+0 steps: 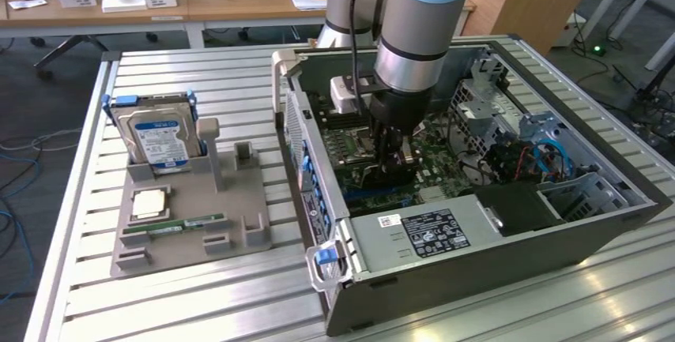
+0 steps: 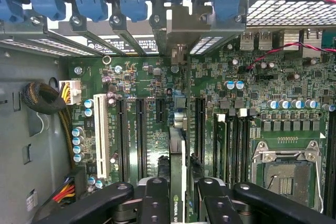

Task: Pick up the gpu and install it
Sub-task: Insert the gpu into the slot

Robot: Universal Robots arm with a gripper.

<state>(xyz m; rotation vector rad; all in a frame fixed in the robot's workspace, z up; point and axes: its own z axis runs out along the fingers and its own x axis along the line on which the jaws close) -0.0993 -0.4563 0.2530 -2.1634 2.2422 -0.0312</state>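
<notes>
Gripper (image 2: 178,203) jaws closed narrow on gpu (image 2: 177,182) top edge, card upright over motherboard (image 2: 131,87) slots. Judged light, stiff, fragile; best held by board edges only.

pincer (image 2: 177,198) deep inside computer case (image 1: 590,223), slot walls flanking gpu (image 2: 177,182)

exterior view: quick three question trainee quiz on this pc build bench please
1. True or false: the boxy silver hard drive with the blue-white label stands upright in the grey holder tray.
2. Where is the black gripper? A) over the tray B) inside the open grey computer case C) off the bench
3. Fill in: the thin dark gpu card stands edge-on over the green ____.
Key: 1 true; 2 B; 3 motherboard.
</notes>
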